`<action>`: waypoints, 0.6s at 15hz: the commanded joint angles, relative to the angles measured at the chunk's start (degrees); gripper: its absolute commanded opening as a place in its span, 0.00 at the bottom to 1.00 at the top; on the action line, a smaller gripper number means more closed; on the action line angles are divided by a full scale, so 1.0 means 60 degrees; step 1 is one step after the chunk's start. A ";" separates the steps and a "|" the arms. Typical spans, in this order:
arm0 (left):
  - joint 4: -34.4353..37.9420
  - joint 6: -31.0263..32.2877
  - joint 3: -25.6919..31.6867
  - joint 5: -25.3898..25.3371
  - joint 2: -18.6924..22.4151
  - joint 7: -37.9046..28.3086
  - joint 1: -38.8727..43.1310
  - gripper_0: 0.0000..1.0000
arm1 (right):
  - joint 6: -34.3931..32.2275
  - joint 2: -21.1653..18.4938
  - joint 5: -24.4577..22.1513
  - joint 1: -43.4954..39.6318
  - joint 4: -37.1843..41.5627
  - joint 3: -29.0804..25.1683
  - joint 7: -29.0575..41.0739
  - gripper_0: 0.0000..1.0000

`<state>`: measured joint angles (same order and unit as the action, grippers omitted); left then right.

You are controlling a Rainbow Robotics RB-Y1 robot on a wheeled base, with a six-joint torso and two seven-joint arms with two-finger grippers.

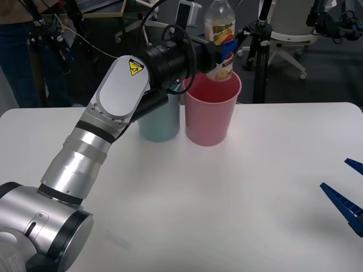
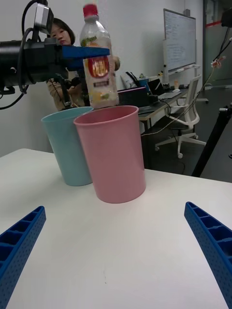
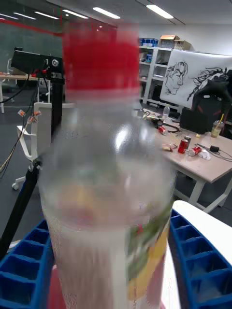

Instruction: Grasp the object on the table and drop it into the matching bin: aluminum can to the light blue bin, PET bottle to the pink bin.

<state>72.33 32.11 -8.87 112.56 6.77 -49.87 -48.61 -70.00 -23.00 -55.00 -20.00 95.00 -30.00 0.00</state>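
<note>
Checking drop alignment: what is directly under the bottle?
The pink bin sits under the bottle, which the left gripper holds upright above its rim. The bin's inside is hidden by its wall, so any contents cannot be seen.

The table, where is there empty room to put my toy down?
The table lies bare in front of the pink bin, out to the right gripper. It's crowded at the back: the light blue bin, pink bin and left arm.
</note>
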 commanded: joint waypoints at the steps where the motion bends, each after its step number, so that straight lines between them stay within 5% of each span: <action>1: 0.0001 0.0010 0.0013 -0.0069 0.0000 0.0123 0.0000 1.00 | 0.0000 0.0000 0.0000 0.0000 0.0000 0.0000 0.0000 1.00; 9: 0.0001 -0.0005 0.0028 -0.0450 0.0000 0.0343 0.0000 1.00 | 0.0000 0.0000 0.0000 0.0000 0.0000 0.0000 0.0000 1.00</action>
<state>72.33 32.13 -8.75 110.02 6.76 -47.90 -48.56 -70.00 -23.00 -55.00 -20.00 95.00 -30.00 0.00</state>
